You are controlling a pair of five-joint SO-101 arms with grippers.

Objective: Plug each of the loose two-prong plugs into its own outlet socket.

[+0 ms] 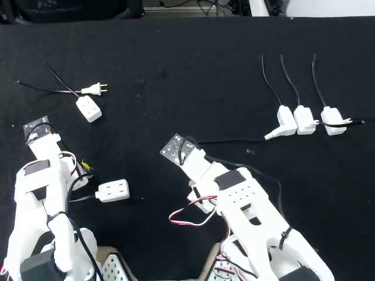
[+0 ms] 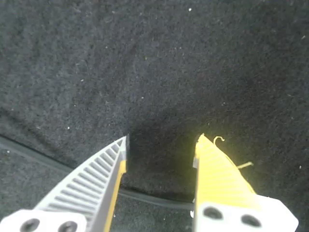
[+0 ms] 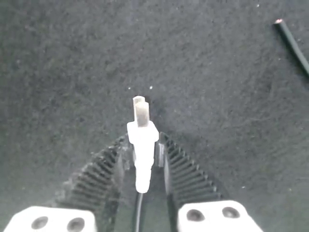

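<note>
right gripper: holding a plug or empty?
Holding. The right gripper is shut on a white two-prong plug, whose prongs stick out in front of it.

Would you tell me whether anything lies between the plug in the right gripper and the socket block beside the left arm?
Nothing visible does. The plug sits clamped in the right gripper, and in the high view bare black mat separates it from the socket block.

High cam is looking down over whole table [image 1: 176,58]; wrist cams are looking from just behind left pincer [image 2: 164,137] and right pincer [image 3: 142,137], close onto same table.
</note>
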